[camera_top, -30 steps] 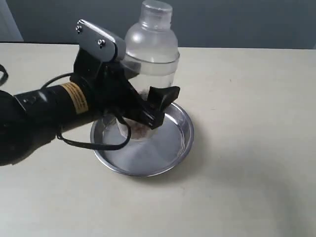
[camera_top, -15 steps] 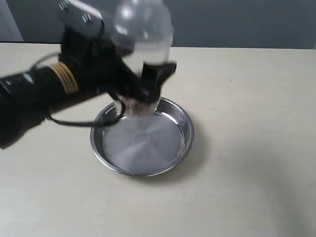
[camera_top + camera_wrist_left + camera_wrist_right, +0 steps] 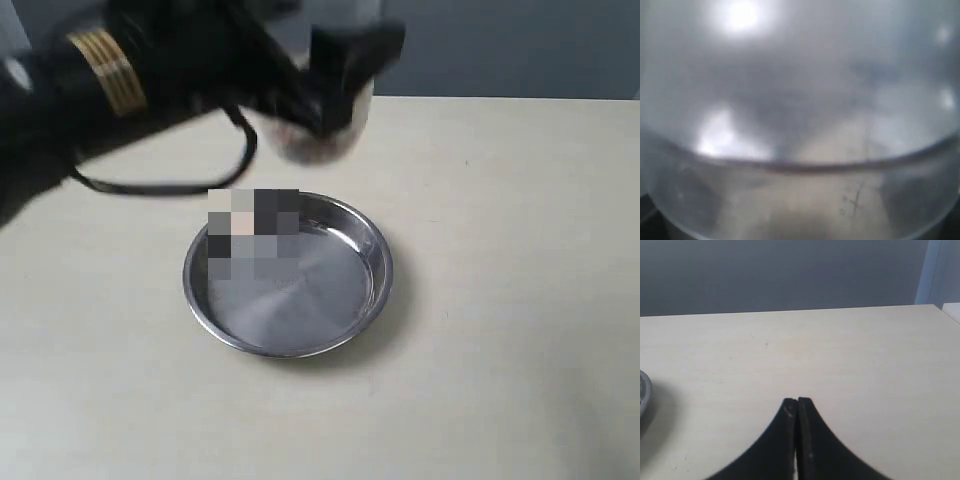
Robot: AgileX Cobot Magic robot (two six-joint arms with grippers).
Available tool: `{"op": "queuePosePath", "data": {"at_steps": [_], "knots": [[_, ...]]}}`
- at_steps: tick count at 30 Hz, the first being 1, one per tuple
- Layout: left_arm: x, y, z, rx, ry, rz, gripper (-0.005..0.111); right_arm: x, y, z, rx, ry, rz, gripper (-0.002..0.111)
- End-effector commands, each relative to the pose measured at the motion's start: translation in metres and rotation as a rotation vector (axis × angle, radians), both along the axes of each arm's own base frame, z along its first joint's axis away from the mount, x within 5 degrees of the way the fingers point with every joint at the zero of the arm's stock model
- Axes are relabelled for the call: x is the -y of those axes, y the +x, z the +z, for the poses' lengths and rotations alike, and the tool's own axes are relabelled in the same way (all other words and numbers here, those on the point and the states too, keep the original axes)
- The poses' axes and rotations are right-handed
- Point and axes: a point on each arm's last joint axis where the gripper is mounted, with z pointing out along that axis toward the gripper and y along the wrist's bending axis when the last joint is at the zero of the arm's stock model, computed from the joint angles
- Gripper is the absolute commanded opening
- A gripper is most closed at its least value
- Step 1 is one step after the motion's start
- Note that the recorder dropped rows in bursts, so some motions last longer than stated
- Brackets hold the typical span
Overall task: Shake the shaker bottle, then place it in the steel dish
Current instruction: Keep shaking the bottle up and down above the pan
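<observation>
The shaker bottle [image 3: 330,130] is up in the air at the top of the exterior view, blurred by motion, its top cut off by the frame edge. My left gripper [image 3: 320,85] grips its clear body, well above the table. Brown pellets show dimly at the bottle's base. The steel dish [image 3: 375,290] sits on the table below, with nothing in it. In the left wrist view the bottle [image 3: 800,125] fills most of the picture, and the dark fingers show at the bottom corners. My right gripper [image 3: 797,401] is shut with nothing in it; the dish rim [image 3: 643,390] shows beside it.
The tabletop [image 3: 500,250] is pale beige, with a dark grey wall behind it. A black cable [image 3: 160,187] hangs from the left arm above the table. A pale blue panel [image 3: 942,272] stands at the table's far corner in the right wrist view.
My left gripper has swung the bottle sharply upward, from just over the dish to the top of the exterior view. The dish has stayed put.
</observation>
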Motion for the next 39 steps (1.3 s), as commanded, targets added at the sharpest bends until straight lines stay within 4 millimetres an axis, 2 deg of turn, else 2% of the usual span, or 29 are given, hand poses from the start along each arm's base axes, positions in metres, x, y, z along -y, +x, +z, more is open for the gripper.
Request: {"op": "queuePosePath", "data": {"at_steps": [1,3,5,10,27,28,29,30,31,32,33,34,35,36,37,38,39], "knots": [[-0.001,0.014,-0.078,-0.265,0.114,0.059,0.0,0.0,0.0,0.001,0.015,0.0,0.004,-0.001],[-0.001,0.016,-0.111,-0.361,0.097,0.085,0.0,0.0,0.0,0.001,0.015,0.0,0.004,-0.001],[0.0,0.013,-0.12,-0.36,0.059,0.066,0.0,0.0,0.0,0.001,0.015,0.0,0.004,-0.001],[0.001,0.013,-0.106,-0.27,-0.022,0.045,0.0,0.0,0.0,0.001,0.015,0.0,0.004,-0.001],[0.0,0.014,-0.1,-0.242,-0.072,0.051,0.0,0.0,0.0,0.001,0.015,0.0,0.004,-0.001],[0.001,0.014,-0.09,-0.193,-0.106,0.039,0.0,0.0,0.0,0.001,0.015,0.0,0.004,-0.001],[0.003,0.011,-0.055,-0.06,-0.141,-0.003,0.0,0.0,0.0,0.001,0.015,0.0,0.004,-0.001],[0.004,0.009,-0.03,0.027,-0.132,-0.026,0.0,0.0,0.0,0.001,0.015,0.0,0.004,-0.001],[0.0,0.003,0.016,0.153,-0.091,-0.016,0.0,0.0,0.0,0.001,0.015,0.0,0.004,-0.001],[-0.002,0.002,0.036,0.191,-0.068,0.008,0.0,0.0,0.0,0.001,0.015,0.0,0.004,-0.001],[-0.006,0.007,0.043,0.105,-0.037,0.057,0.0,0.0,0.0,0.001,0.015,0.0,0.004,-0.001],[-0.004,0.013,0.022,0.01,0.003,0.073,0.0,0.0,0.0,0.001,0.015,0.0,0.004,-0.001],[0.002,0.026,-0.042,-0.154,0.103,0.084,0.0,0.0,0.0,0.001,0.015,0.0,0.004,-0.001],[0.004,0.034,-0.095,-0.31,0.126,0.115,0.0,0.0,0.0,0.001,0.015,0.0,0.004,-0.001],[0.004,0.035,-0.118,-0.391,0.098,0.139,0.0,0.0,0.0,0.001,0.015,0.0,0.004,-0.001],[0.007,0.03,-0.126,-0.398,0.074,0.113,0.0,0.0,0.0,0.001,0.015,0.0,0.004,-0.001],[0.01,0.028,-0.118,-0.329,0.072,0.07,0.0,0.0,0.0,0.001,0.015,0.0,0.004,-0.001]]}}
